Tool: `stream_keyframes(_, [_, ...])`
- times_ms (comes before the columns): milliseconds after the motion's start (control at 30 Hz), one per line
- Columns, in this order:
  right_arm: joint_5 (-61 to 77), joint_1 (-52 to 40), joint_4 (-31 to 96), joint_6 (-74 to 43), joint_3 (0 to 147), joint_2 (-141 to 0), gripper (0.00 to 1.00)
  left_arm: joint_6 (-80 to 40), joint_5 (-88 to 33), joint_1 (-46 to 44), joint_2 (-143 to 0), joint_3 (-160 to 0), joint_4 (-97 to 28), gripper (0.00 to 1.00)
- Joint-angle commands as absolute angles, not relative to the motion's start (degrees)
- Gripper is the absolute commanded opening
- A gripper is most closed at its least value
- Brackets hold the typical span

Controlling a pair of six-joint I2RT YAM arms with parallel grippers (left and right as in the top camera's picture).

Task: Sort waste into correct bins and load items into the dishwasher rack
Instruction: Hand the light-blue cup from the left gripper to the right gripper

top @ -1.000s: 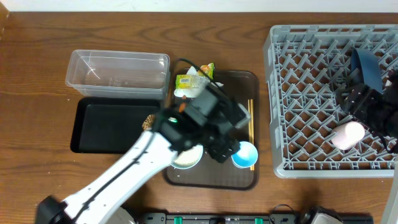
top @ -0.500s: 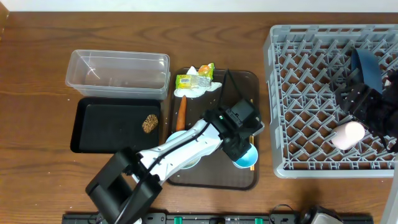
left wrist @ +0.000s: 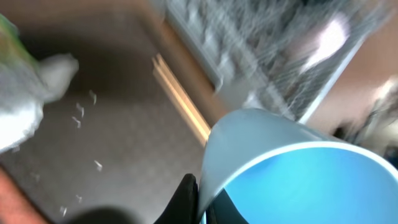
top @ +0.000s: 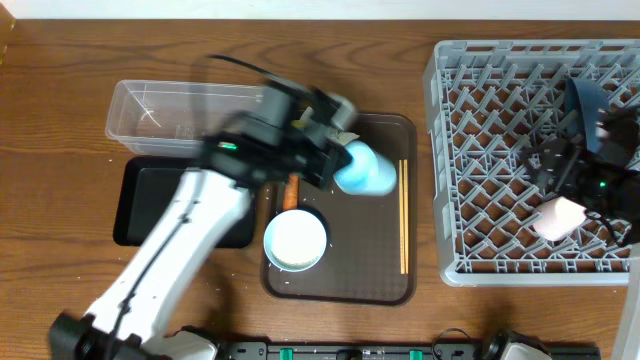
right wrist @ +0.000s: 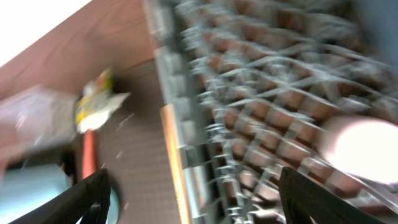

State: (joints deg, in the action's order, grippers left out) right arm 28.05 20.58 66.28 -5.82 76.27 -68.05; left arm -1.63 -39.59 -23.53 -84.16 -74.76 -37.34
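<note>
Wood table [top: 60,80], pale wall strip along its far edge; both wrist views are motion-blurred. On the left arm, left fingers [left wrist: 188,198] are pinched almost shut on the wall of the light blue cup [top: 365,172], one each side of the rim; the cup is tilted and held over the far half of the brown serving tray [top: 380,285]. On the other arm, right fingers [right wrist: 90,199] are spread wide, gripping nothing, over the dishwasher rack [top: 470,120] just beside the pink cup [top: 560,215], which lies among the pegs at the rack's near right. Serving tray, near to far: white bowl [top: 295,240] upright at near left, chopsticks [top: 403,215] along the right side, carrot [top: 293,190] just beyond the bowl and partly under the left arm, rice grains [left wrist: 79,115] scattered on the tray, then tissue [left wrist: 56,68] and snack wrapper [right wrist: 96,93] together at the far edge. Left of it: black tray [top: 150,210] near, clear tub [top: 150,115] right behind. Far right of the rack: dark blue plate [top: 588,105] stands on edge.
</note>
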Motion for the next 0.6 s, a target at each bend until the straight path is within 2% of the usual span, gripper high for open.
stream_keyframes(0, [41.9,15.6,65.9,3.1,75.8,-68.4,0.78,-2.2,-67.0,-15.9,-84.2,-74.9,-37.6,0.06])
stream_keyframes(100, [51.6,9.7,64.5,9.0,75.3,-69.4,0.76,-0.8,-79.5,-10.9,-85.4,-74.4,-37.6,0.06])
stream_keyframes(200, [60.5,3.6,61.7,12.8,75.3,-70.7,0.74,0.8,-86.7,-9.0,-86.0,-74.2,-37.6,0.06])
stream_keyframes(567, [71.5,-12.3,44.8,13.6,75.3,-74.8,0.77,0.8,-90.1,-9.1,-86.0,-74.2,-36.9,0.06])
